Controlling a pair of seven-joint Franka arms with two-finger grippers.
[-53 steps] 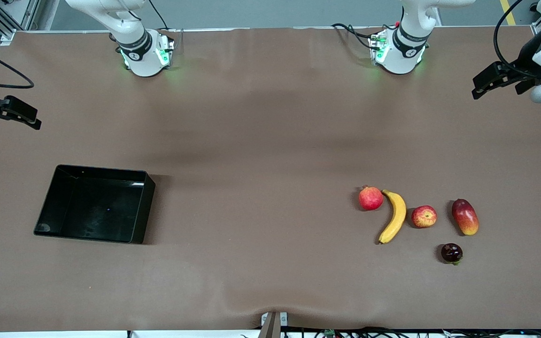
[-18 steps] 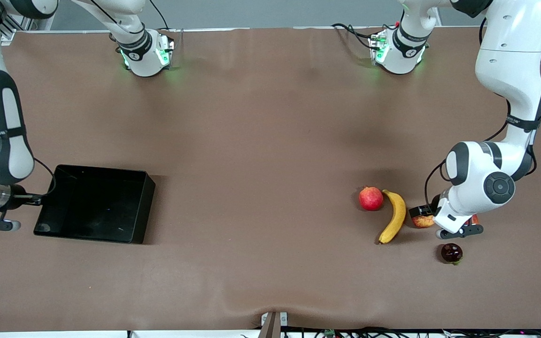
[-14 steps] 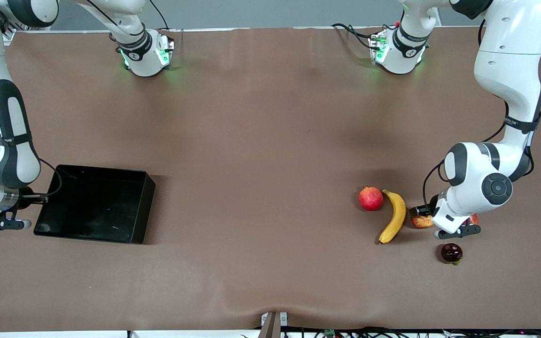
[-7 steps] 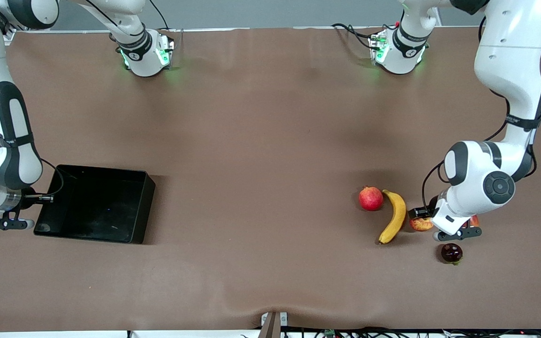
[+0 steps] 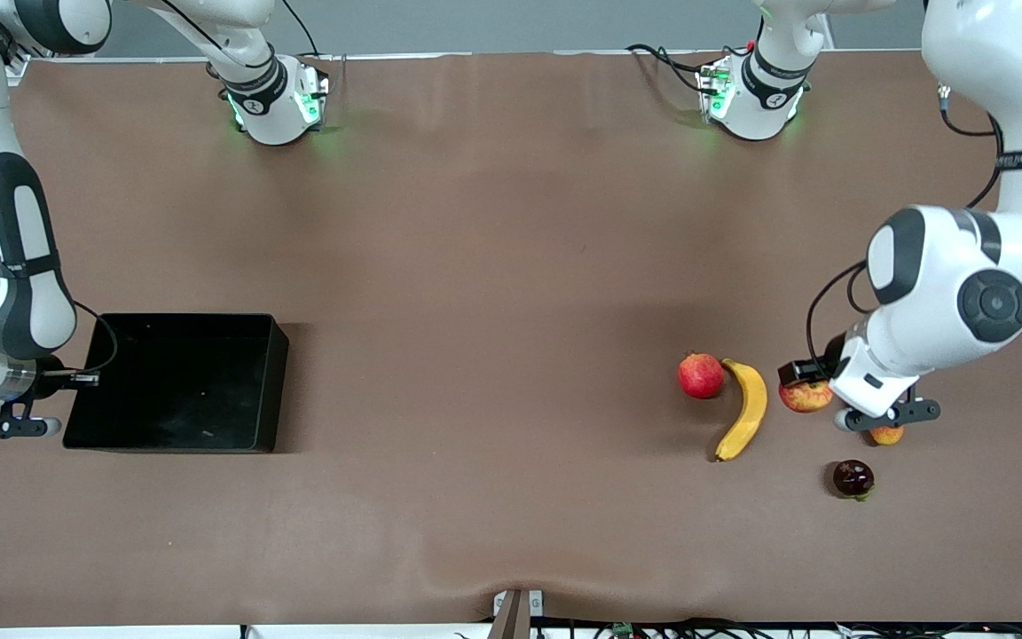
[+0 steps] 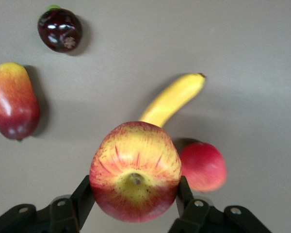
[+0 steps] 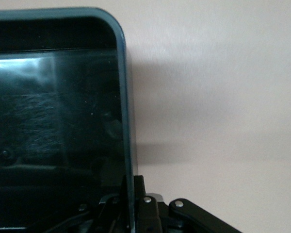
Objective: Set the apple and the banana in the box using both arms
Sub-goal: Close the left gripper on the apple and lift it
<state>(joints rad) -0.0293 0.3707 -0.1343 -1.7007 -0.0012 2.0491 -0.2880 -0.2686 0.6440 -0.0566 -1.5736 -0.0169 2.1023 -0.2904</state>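
Observation:
My left gripper (image 5: 817, 388) is shut on the apple (image 5: 804, 395), red with yellow streaks, and holds it up over the table between the banana (image 5: 744, 408) and the mango. In the left wrist view the apple (image 6: 135, 171) sits between both black fingers (image 6: 85, 199), with the yellow banana (image 6: 172, 98) lying on the table below. The black box (image 5: 174, 390) rests at the right arm's end of the table. My right gripper (image 5: 78, 379) is shut on the box's end wall (image 7: 127, 121), one finger inside and one outside, as the right wrist view of the gripper (image 7: 133, 199) shows.
A red pomegranate (image 5: 700, 374) lies beside the banana's upper end. The mango (image 5: 885, 434) is mostly hidden under my left hand; a dark purple fruit (image 5: 852, 477) lies nearer the front camera. In the left wrist view the pomegranate (image 6: 202, 166), mango (image 6: 13, 101) and dark fruit (image 6: 59, 29) all show.
My left arm has risen with the apple off the table. My right gripper has shut on the box's end wall, and the box has turned square to the table.

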